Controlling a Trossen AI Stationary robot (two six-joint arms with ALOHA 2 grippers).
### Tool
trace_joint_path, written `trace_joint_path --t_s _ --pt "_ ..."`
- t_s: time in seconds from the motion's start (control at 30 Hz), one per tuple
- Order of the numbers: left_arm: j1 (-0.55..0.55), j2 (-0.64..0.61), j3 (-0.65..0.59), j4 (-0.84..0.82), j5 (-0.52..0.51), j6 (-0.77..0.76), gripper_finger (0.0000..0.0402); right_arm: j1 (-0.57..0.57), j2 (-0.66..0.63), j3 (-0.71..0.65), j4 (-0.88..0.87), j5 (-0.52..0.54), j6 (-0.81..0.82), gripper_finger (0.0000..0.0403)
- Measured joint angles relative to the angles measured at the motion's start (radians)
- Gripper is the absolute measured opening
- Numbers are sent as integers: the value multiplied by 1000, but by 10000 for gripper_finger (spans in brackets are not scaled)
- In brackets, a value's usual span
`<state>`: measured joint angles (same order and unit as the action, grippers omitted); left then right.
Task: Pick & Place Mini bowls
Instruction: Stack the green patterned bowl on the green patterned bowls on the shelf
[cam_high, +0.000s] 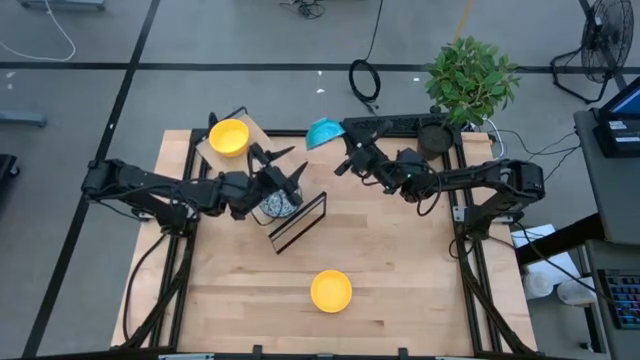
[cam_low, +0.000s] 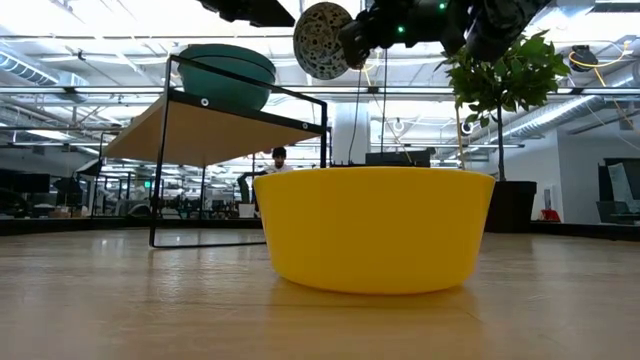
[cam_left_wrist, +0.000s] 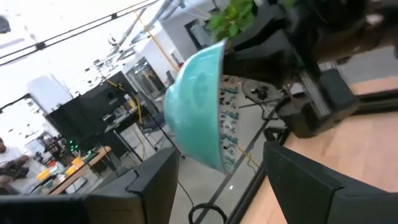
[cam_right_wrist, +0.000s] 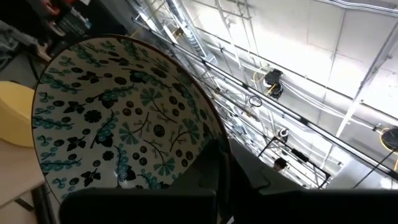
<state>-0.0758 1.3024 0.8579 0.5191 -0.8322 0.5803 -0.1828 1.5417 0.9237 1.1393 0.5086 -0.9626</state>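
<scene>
A round teal bowl (cam_left_wrist: 199, 102) hangs tilted on its side, past two dark fingers (cam_left_wrist: 152, 186) standing apart, above the wooden table (cam_left_wrist: 367, 143).

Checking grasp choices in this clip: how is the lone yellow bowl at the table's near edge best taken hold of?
Grip the yellow bowl by its rim, coming straight down from above. It sits upright and open-mouthed on bare table with nothing close beside it, so one finger can probably go inside the wall and one outside. Its smooth, slanted sides would likely slip in a sideways pinch.
</scene>
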Motion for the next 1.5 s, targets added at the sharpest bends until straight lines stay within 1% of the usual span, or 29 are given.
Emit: trace_joint_path --t_s 0.1,0.17,0.37,0.43,0.5,0.63,0.7,0.77,0.97,1.03,1.1,1.13,1.2,1.33,1.4,1.43,1.47,1.5 --pt "26 0 0 -1 -8 -24 235 6 0 0 -4 -34 35 3" --pt "44 0 0 0 7 -40 233 17 0 0 -4 -48 43 3" --pt "99 0 0 -20 172 -121 232 44 0 0 1 -90 60 3" --pt "111 0 0 -23 208 -143 232 55 0 0 1 -91 60 3" --pt "118 0 0 -23 209 -149 231 61 0 0 0 -90 58 3" --pt "122 0 0 -17 162 -149 219 61 0 1 -6 -85 61 3" --pt "119 0 0 -10 147 -145 203 61 0 1 -5 -67 62 3" --pt "119 1 0 -6 139 -143 179 61 0 3 -15 -63 66 3" --pt "121 2 -1 32 84 -131 80 62 0 3 -22 -38 80 8" --pt "121 2 -1 47 72 -129 68 62 0 5 -34 -40 83 11" --pt "121 2 -1 54 63 -122 67 62 -1 4 -55 -39 96 21" --pt "121 2 -1 60 53 -120 59 62 -2 4 -71 -38 105 31" --pt "116 1 -1 76 20 -103 34 62 -2 3 -103 -27 129 58" --pt "90 -28 1 86 -61 -14 15 66 0 2 -188 -10 161 117" --pt "78 -39 27 80 -113 2 13 65 -2 0 -237 39 181 142" --pt "69 -56 37 60 -124 8 11 61 -2 -1 -252 71 187 153" --pt "58 -65 54 33 -161 15 11 57 -2 -2 -271 89 198 162" --pt "48 -68 74 6 -167 17 11 53 -1 -2 -277 114 210 169"
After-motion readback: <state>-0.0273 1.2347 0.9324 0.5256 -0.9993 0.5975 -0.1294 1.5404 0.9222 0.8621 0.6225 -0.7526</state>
